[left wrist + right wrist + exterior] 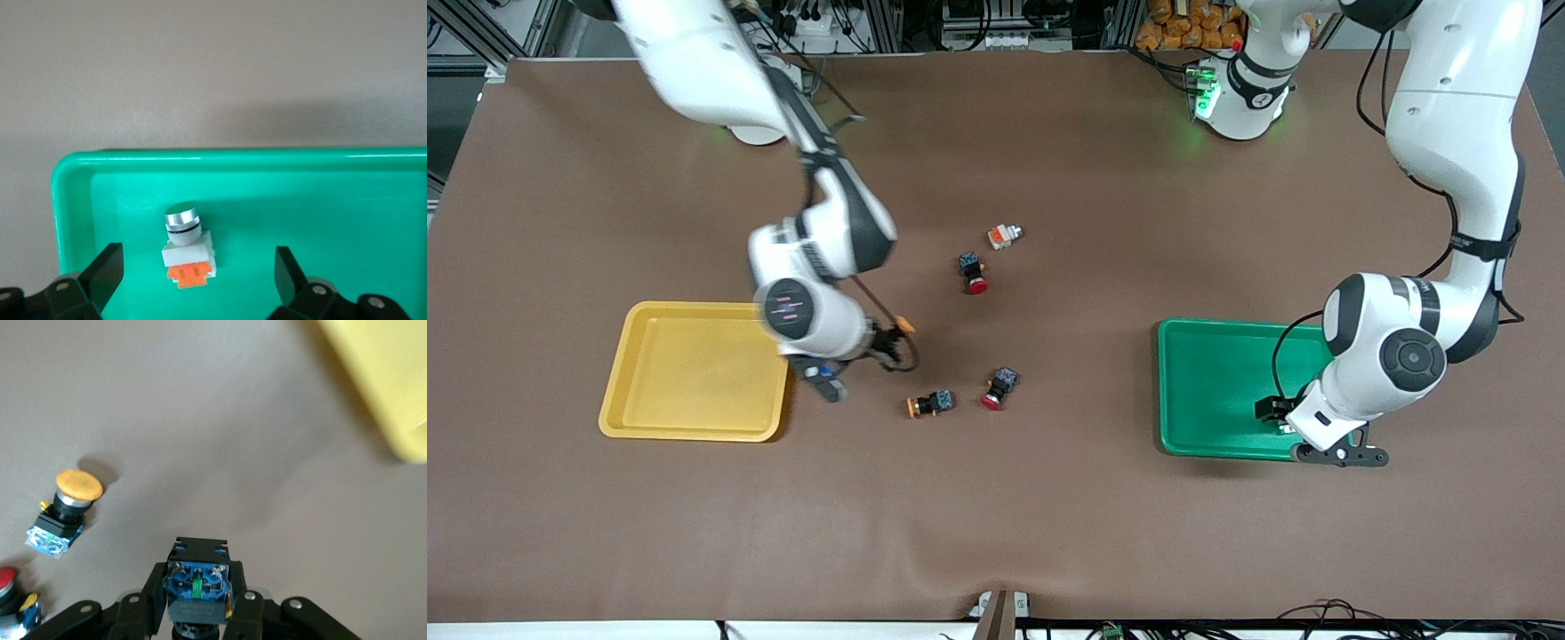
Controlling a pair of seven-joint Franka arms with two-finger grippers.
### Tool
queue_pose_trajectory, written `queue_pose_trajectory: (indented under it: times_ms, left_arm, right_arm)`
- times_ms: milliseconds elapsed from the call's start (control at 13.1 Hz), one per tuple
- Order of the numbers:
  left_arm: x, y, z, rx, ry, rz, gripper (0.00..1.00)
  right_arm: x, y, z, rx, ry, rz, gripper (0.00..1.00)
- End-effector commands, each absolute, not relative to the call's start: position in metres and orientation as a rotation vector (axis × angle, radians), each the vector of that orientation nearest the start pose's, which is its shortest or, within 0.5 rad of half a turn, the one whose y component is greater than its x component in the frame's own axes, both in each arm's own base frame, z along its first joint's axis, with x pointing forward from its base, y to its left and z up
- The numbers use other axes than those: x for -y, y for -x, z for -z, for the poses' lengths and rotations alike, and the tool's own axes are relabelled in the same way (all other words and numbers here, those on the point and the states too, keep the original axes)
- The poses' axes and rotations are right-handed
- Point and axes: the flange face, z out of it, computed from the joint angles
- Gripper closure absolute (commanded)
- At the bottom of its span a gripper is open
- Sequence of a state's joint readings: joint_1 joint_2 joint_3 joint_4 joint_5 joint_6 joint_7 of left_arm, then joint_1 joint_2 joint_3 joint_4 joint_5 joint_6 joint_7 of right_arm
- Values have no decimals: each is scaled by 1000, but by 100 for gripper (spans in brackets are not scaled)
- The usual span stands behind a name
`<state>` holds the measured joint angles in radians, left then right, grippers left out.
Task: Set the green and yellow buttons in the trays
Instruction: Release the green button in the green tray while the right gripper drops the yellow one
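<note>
A light grey button with an orange block lies in the green tray, free between the fingers of my open left gripper. In the front view that gripper hangs over the green tray. My right gripper is shut on a dark blue-black button. Seen from the front, the right gripper is over the table beside the yellow tray, and the held button's yellow-orange cap sticks out. Another yellow-capped dark button lies on the table. A second grey button lies closer to the robots' bases.
Two dark buttons with red caps lie mid-table among the others. The loose yellow-capped button and a red cap show in the right wrist view, with the yellow tray off to one side.
</note>
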<state>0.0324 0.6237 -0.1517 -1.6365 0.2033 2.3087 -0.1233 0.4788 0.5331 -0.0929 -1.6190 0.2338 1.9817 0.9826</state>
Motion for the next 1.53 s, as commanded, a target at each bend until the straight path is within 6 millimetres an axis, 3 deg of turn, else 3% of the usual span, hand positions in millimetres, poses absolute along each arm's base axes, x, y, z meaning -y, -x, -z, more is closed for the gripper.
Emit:
queue_pose_trajectory:
  times_ms: [0, 229, 382, 458, 610, 839, 992, 1221, 1373, 1450]
  left_arm:
    - [89, -684, -305, -199, 3065, 109, 0]
    - [114, -674, -333, -188, 3080, 83, 0]
    - [127, -667, -347, -145, 3086, 73, 0]
    - [135, -664, -352, -127, 3090, 62, 0]
    - [147, -656, -356, -103, 3089, 19, 0]
    - [188, -636, -360, -36, 3108, -22, 0]
    - [216, -619, -358, 23, 3116, -45, 0]
    - [256, -584, -338, 81, 3112, -120, 0]
    - [291, -553, -320, 145, 3118, -161, 0]
    - [314, -530, -307, 190, 3139, -150, 0]
  right_arm:
    - [-212, -618, -347, -913, 2919, -384, 100]
    - [-135, -639, -351, -741, 2927, -354, 100]
    - [-77, -648, -345, -584, 2934, -336, 100]
    - [-60, -649, -337, -504, 2944, -332, 100]
    - [-11, -646, -306, -423, 2951, -316, 100]
    - [37, -632, -258, -344, 2967, -303, 100]
    - [51, -629, -235, -361, 2964, -334, 100]
    - [63, -628, -211, -389, 2971, -327, 100]
    - [80, -625, -198, -385, 2971, -321, 100]
    - [79, -626, -198, -381, 2970, -321, 99]
